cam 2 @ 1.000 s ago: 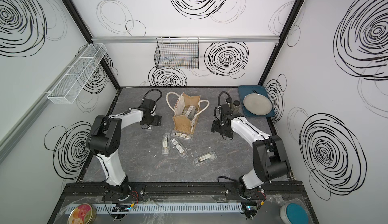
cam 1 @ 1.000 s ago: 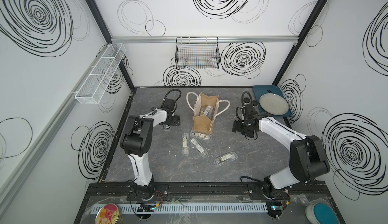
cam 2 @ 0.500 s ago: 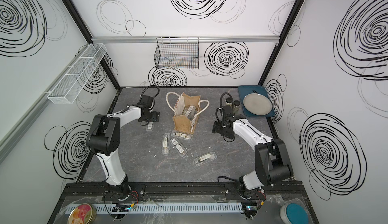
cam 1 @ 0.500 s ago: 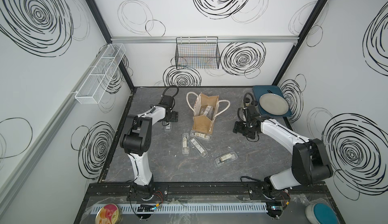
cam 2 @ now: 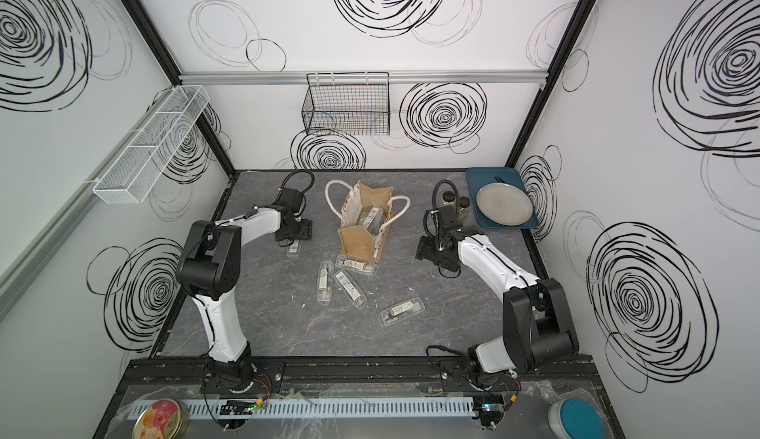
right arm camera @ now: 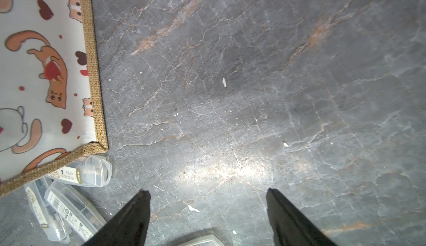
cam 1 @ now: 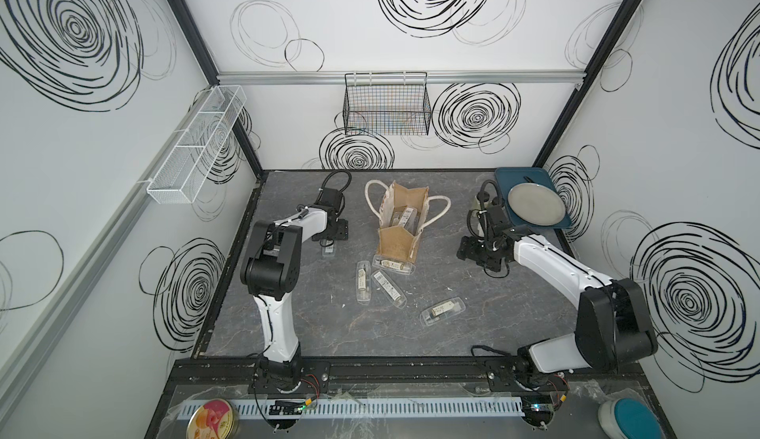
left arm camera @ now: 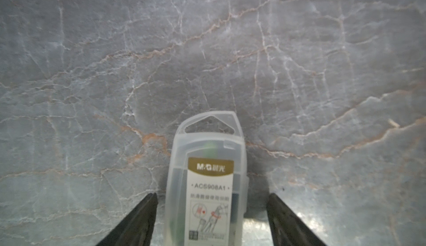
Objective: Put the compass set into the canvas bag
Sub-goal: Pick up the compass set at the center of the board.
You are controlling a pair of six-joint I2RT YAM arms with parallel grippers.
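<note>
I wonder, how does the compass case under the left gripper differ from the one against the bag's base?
The left case lies alone between the open fingers of the left gripper, untouched; the bag-side case has no gripper at it. The left case sits clear of the bag; the bag-side case is tucked against its base. Both are clear, labelled plastic, flat on the table.

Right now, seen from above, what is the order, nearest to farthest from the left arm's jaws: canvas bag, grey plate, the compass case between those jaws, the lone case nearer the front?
1. Compass case: between the left jaws.
2. Canvas bag: mid-table.
3. Lone case: front, beyond the bag.
4. Grey plate: back right corner.
</note>
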